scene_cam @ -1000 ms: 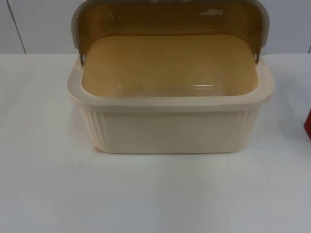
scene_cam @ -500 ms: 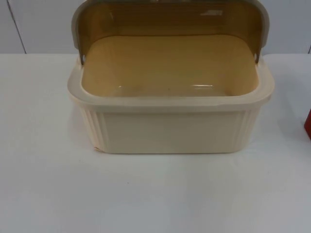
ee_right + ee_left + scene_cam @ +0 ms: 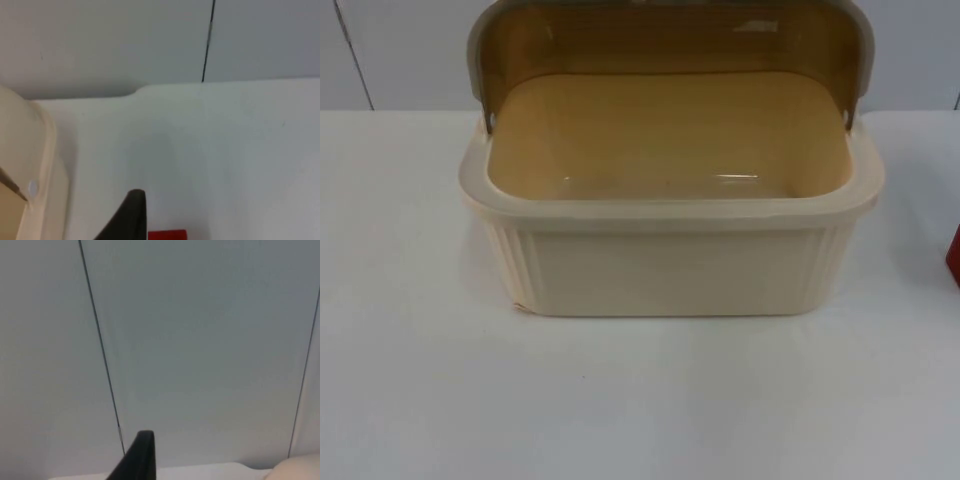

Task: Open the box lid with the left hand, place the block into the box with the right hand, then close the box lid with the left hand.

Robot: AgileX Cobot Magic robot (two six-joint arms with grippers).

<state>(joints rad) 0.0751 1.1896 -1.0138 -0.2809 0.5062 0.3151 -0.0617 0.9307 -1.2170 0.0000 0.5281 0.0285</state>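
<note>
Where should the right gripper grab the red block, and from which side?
Little of the red block shows: a sliver at the table's right edge beside the open box, and a flat red face by the right gripper's fingertip. Likely best from above, closing across two opposite sides. Its full shape is out of view, so confirm width first.

Your left pincer (image 3: 137,460) is raised and aimed at the partition wall (image 3: 200,340). Your right pincer (image 3: 127,217) hangs over the tabletop (image 3: 210,150), one black fingertip in view on each.
</note>
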